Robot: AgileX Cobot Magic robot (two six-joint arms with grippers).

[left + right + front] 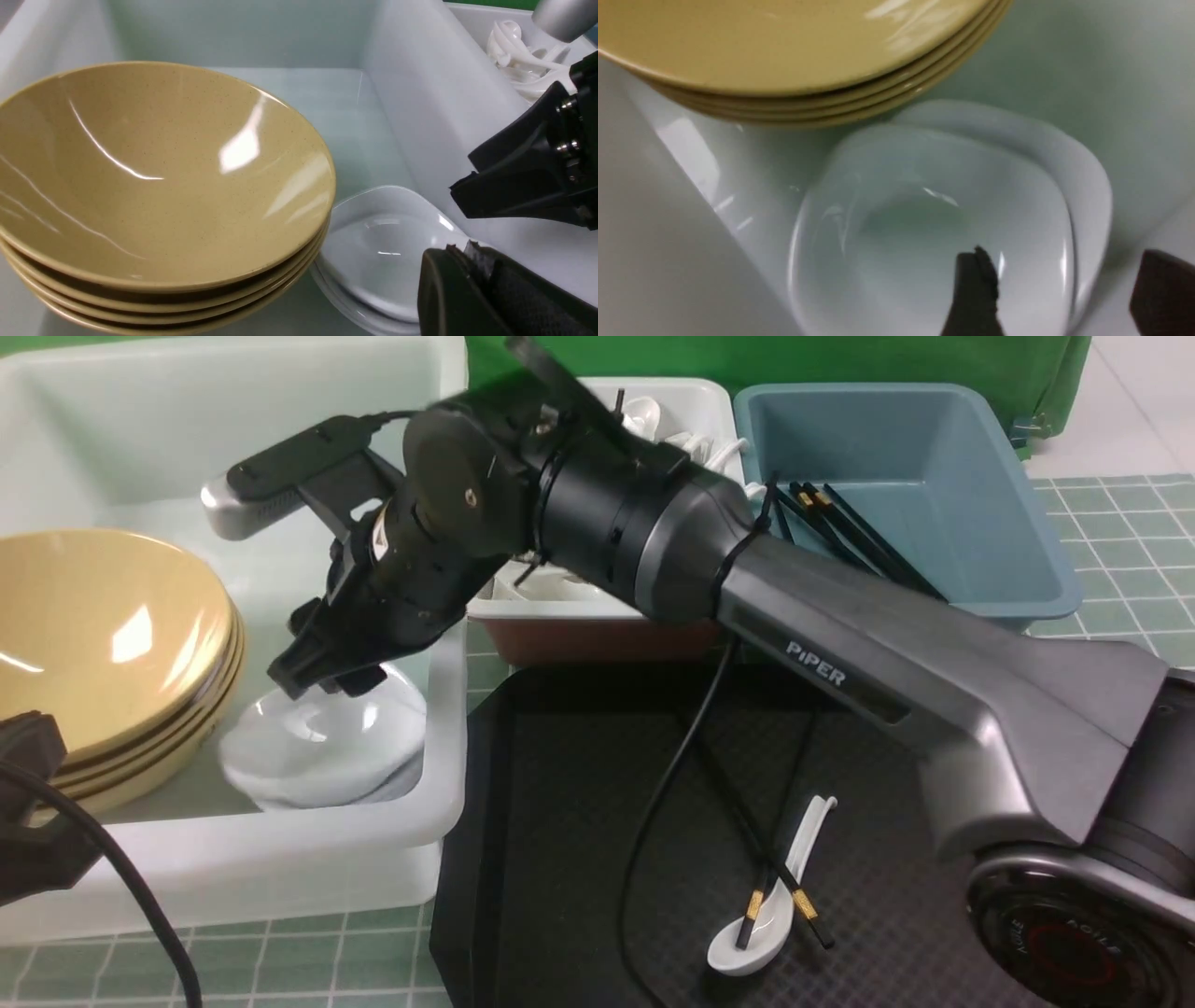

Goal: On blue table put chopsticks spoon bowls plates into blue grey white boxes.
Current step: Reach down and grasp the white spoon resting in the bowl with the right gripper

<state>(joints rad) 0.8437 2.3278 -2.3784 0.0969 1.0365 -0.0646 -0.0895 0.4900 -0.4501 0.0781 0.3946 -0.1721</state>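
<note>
Tan bowls (pixel 112 625), in the translucent white tub (pixel 280 854): v. glossy, smooth, ceramic-look w/ fine specks. White dishes (pixel 327 737) beside bowls, same tub: glossy, smooth. Tub itself: smooth plastic, soft sheen. Blue-grey box (pixel 990 523), right of tub: smooth plastic, satin. Octagonal tray (pixel 579 821), right of tub: black, matt, textured. Spoon (pixel 754 938) on tray: glossy ceramic-look. Chopstick bands (pixel 804 903): shiny, metallic-look gold.

- Showing pale "PiPER" lettering (pixel 816 663) on a silver-grey right arm (pixel 896 653)
- Wearing rounded black joint housings (pixel 467 476) and small metal screws (pixel 470 497) left of the lettering
- Trailing a thin black cable (pixel 644 821) below the lettering
- Having a black, angular right gripper (pixel 327 679) left of the lettering
- Displaying "AGILE" on a round black cap (pixel 1069 933) right of the lettering
</note>
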